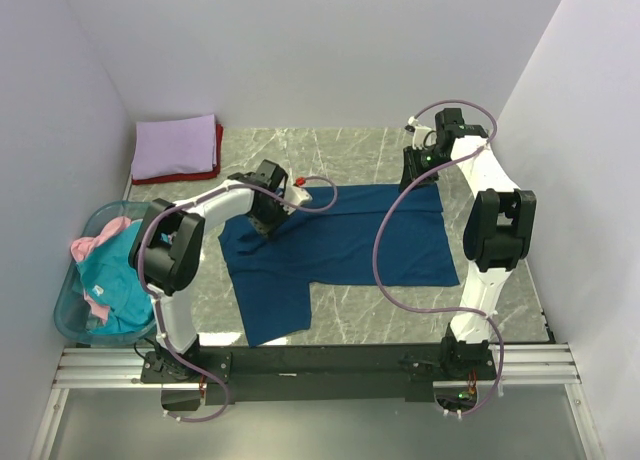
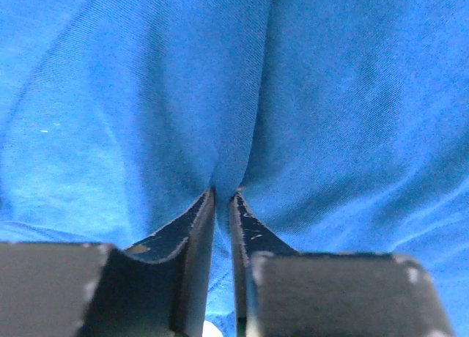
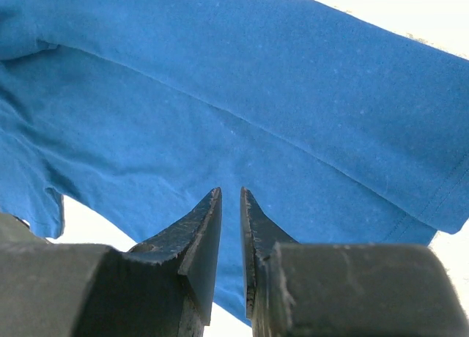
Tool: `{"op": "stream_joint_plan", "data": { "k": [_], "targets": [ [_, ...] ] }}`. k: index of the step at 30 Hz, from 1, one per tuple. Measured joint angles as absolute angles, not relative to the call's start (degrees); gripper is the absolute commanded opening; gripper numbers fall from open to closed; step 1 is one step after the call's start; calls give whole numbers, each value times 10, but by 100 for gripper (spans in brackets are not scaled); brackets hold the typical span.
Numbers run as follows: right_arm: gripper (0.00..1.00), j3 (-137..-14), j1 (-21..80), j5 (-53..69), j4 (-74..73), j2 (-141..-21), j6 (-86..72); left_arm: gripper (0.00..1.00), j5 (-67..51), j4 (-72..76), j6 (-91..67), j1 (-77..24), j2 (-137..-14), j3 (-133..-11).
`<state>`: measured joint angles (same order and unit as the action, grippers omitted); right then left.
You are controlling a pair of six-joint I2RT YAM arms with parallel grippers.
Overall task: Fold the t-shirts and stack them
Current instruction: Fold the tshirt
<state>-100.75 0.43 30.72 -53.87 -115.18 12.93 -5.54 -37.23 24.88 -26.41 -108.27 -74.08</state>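
A dark blue t-shirt [image 1: 340,245] lies spread flat in the middle of the table, one sleeve toward the near edge. My left gripper [image 1: 266,220] is down on its far left part. In the left wrist view the left gripper [image 2: 223,193] is shut on a raised ridge of the blue cloth [image 2: 146,95]. My right gripper [image 1: 418,172] sits at the shirt's far right corner. In the right wrist view its jaws [image 3: 231,190] stand nearly together with nothing between them, above the blue cloth [image 3: 220,80].
A folded lavender t-shirt [image 1: 176,145] lies on a red one [image 1: 219,150] at the back left corner. A translucent blue basket [image 1: 70,320] at the left holds teal [image 1: 115,280] and pink [image 1: 95,245] shirts. Walls close in on both sides.
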Motion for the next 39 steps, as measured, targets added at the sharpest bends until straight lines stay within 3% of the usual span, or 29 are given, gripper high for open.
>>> {"op": "stream_joint_plan", "data": {
  "k": [4,9,10,13,15,22,28,33,39],
  "targets": [
    [24,-1007,4,307,-541,-1152,131,5,-70,-393,255,-251,-1083,-773],
    [24,-1007,4,307,-543,-1152,133,4,-117,-440,267,-206,-1112,-860],
    [24,-1007,4,307,-544,-1152,134,5,-129,-444,270,-192,-1125,-883],
    [24,-1007,4,308,-549,-1152,138,39,-153,-460,281,-156,-1163,-937],
    [24,-1007,4,308,-551,-1152,140,46,-168,-472,280,-128,-1192,-974],
    [24,-1007,4,308,-554,-1152,147,46,-211,-474,253,-44,-1228,-1024],
    [23,-1000,4,307,-554,-1152,149,40,-260,-455,249,-32,-1125,-934],
    [23,-999,4,306,-554,-1153,149,48,-255,-432,238,-85,-1052,-878],
    [23,-999,4,301,-554,-1154,149,57,-232,-406,186,-132,-1064,-821]
  ]
}}
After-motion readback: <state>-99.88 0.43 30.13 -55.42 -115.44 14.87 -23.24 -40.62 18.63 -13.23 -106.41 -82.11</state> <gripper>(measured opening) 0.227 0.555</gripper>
